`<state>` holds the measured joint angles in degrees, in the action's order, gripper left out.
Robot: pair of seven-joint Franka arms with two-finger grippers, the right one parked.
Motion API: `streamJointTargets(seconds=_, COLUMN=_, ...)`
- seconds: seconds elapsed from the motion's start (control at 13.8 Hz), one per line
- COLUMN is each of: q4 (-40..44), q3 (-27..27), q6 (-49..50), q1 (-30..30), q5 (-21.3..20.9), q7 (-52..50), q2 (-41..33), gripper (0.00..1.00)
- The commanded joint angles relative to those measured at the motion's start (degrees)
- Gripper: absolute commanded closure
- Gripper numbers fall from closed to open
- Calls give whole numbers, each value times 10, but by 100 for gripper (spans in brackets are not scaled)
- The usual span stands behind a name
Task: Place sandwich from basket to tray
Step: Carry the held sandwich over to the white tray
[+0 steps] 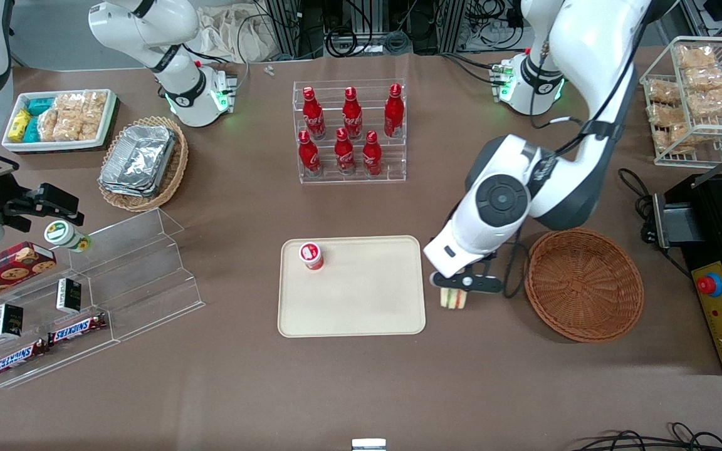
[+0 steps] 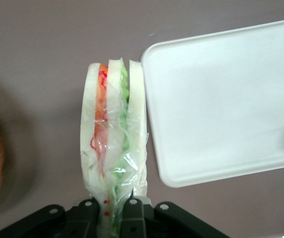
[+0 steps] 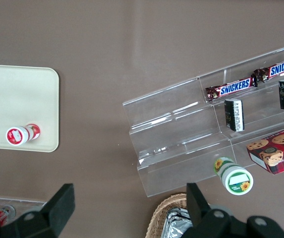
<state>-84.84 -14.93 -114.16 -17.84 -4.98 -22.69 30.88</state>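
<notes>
From the front, the sandwich is already out of the basket, which now looks bare inside. The gripper holds it up between the basket and the tray, just beside the tray's edge. So I think the job is more than half done: the sandwich only needs to go over the tray and be set down. A small red-and-white jar stands on the tray near one corner, well apart from the sandwich, so it should not get in the way. A rack of red bottles sits farther from the camera.

From the working arm's wrist, the fingers are pinched shut on the wrapped end of the sandwich. The tray is right beside it.

From the parked arm's wrist, I see the tray with the jar, and a clear stepped shelf with snacks.
</notes>
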Motion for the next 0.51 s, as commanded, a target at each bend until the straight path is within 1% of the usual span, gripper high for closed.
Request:
streamJointTargets(seconds=0.0, q4=21, q3=2, q6=-57, q1=-25, q5=-11, q7=6, q2=57, gripper=100)
streamJointTargets(seconds=0.15, q4=22, q3=2, q6=-95, q1=-54, q5=-14, q7=-30, q2=94, gripper=100)
streamJointTargets(seconds=0.22, q4=26, q3=4, q6=-98, q1=-69, q5=-16, q7=-52, q2=109, gripper=100)
streamJointTargets(seconds=0.44, q4=28, q3=5, q6=-127, q1=-79, q5=-36, q7=-114, q2=146, gripper=100)
